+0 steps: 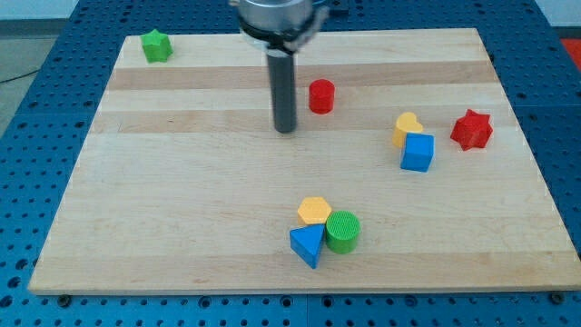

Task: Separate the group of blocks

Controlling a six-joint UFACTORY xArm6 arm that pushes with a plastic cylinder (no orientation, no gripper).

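Showing eight blocks [325,230], tip [286,130] apart

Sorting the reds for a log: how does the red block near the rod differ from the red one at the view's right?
The red cylinder is round and stands alone just right of my tip. The red star is pointed, looks wider, and sits near the board's right edge, close to the blue cube. Both are red.

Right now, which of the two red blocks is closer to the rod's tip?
The red cylinder, just to the view's right of my tip. The red star sits far off near the board's right edge.
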